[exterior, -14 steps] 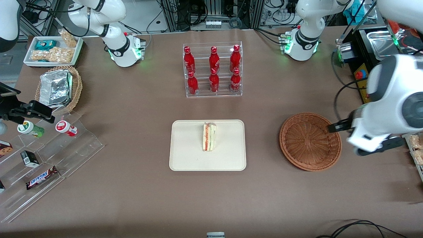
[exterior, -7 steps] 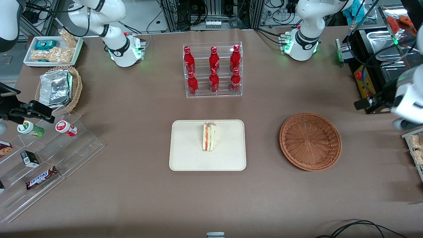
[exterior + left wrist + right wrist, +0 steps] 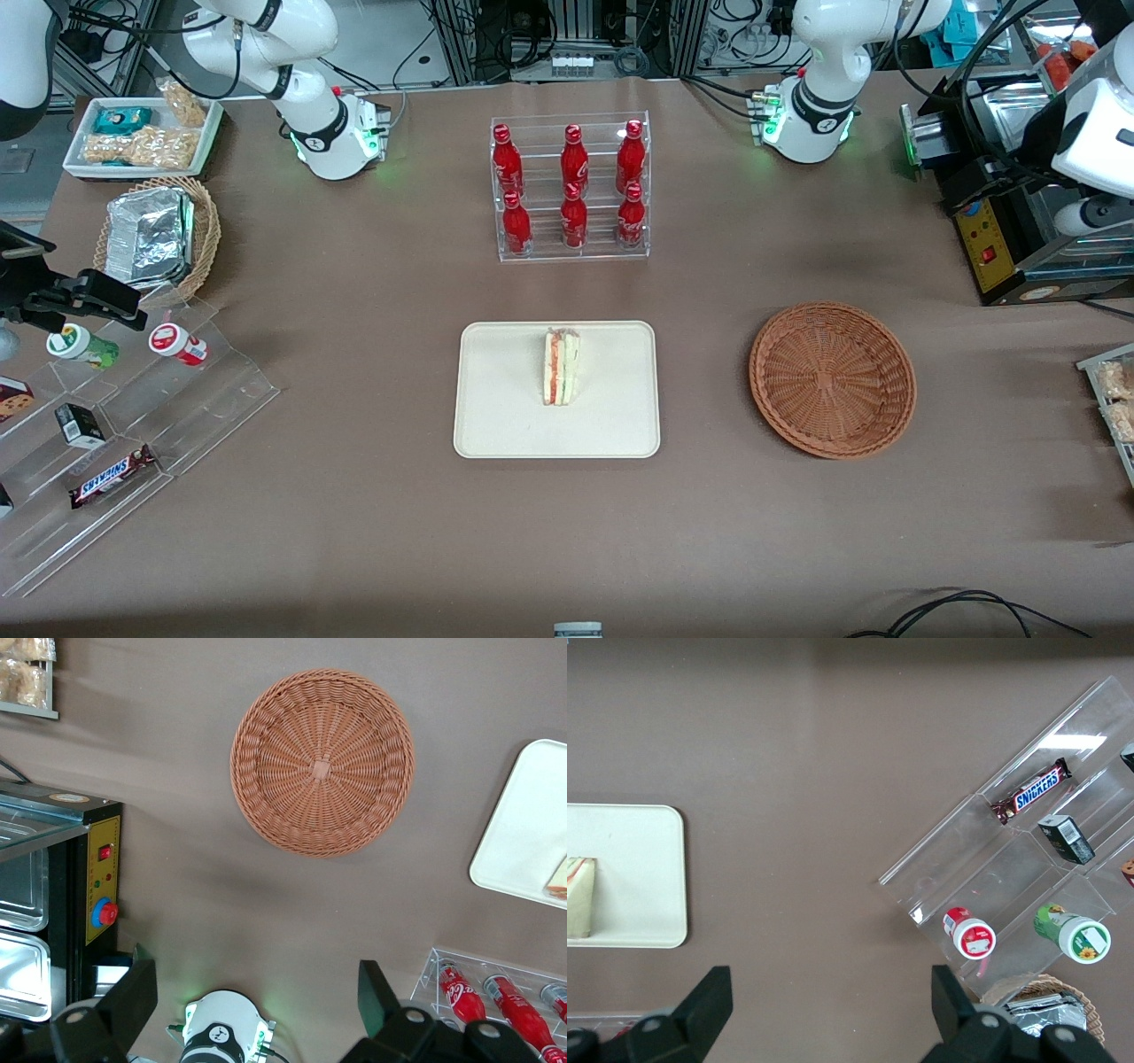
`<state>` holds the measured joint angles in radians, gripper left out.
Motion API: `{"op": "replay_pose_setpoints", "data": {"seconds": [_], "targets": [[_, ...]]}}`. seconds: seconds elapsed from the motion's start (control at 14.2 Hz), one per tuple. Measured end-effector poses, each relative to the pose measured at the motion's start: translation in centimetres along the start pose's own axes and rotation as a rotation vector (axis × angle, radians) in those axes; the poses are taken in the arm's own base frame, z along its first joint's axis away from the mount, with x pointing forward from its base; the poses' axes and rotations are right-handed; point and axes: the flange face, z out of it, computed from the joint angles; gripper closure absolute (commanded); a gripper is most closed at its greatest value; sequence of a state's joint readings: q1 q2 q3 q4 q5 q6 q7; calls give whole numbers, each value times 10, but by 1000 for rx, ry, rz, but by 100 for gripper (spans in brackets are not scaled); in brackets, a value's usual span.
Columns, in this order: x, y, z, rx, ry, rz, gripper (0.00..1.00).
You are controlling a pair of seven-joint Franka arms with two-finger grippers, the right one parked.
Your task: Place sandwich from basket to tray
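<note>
Sandwich (image 3: 561, 367) is lying on its side near the middle of the tray (image 3: 496, 425), well inside the low rim, so it looks delivered and the task reads as finished. Toward the working arm's end of the surface (image 3: 354, 532), the basket (image 3: 832, 379) is sitting empty. High above it, the gripper (image 3: 257, 1001) is hanging with its jaws spread wide and gripping nothing, leaving both clear, presumably because nothing remains to carry.

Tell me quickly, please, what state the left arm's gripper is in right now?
Left gripper: open and empty, raised high above the table near the working arm's end, with the basket empty beneath it.
</note>
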<state>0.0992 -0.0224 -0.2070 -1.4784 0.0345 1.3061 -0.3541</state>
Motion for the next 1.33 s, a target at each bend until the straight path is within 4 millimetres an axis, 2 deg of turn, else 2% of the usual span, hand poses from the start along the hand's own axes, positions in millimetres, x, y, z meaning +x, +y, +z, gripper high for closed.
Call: {"op": "replay_pose_setpoints", "data": {"seconds": [0.21,0.63,0.91,1.19,1.33], "targets": [[14,-3,14,-5,-23,-10,0],[32,-1,17,-40,69,3,0],[31,-2,23,6,82,127,0],[20,23,28,20,85,185,0],[17,29,27,21,89,197,0]]}}
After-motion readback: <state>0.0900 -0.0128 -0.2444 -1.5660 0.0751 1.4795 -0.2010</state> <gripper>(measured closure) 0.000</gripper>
